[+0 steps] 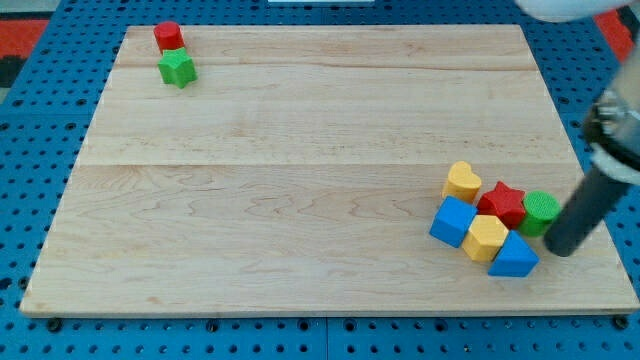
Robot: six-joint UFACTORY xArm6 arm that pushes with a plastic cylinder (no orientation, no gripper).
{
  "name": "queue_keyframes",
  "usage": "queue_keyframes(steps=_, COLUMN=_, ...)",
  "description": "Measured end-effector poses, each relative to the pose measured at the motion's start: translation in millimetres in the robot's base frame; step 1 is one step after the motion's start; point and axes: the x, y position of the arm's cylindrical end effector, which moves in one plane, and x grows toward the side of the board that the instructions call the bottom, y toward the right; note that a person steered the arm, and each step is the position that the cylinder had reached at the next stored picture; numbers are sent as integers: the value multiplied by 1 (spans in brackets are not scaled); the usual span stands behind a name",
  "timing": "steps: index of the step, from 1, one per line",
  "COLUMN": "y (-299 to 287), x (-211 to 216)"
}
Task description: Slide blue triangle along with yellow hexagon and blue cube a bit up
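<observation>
The blue triangle (514, 256) lies near the board's lower right. The yellow hexagon (485, 238) touches it on its upper left, and the blue cube (453, 221) touches the hexagon's left side. My tip (562, 246) is just to the right of the blue triangle, a short gap apart, below the green cylinder (541, 211). The dark rod slants up to the view's right.
A yellow heart (462, 182), a red star (503, 204) and the green cylinder sit right above the three task blocks, touching them. A red cylinder (168, 36) and a green star (177, 68) stand at the board's upper left. The wooden board (300, 180) rests on blue pegboard.
</observation>
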Motion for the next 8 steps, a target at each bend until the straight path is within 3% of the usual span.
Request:
queue_keyframes(steps=1, y=27, x=24)
queue_keyframes(steps=2, y=-19, x=44)
queue_keyframes(steps=3, y=-62, x=19)
queue_keyframes(steps=4, y=-44, x=8)
queue_keyframes(steps=5, y=-44, x=27)
queue_keyframes(steps=6, y=-117, x=33)
queue_keyframes(steps=8, y=-65, x=12)
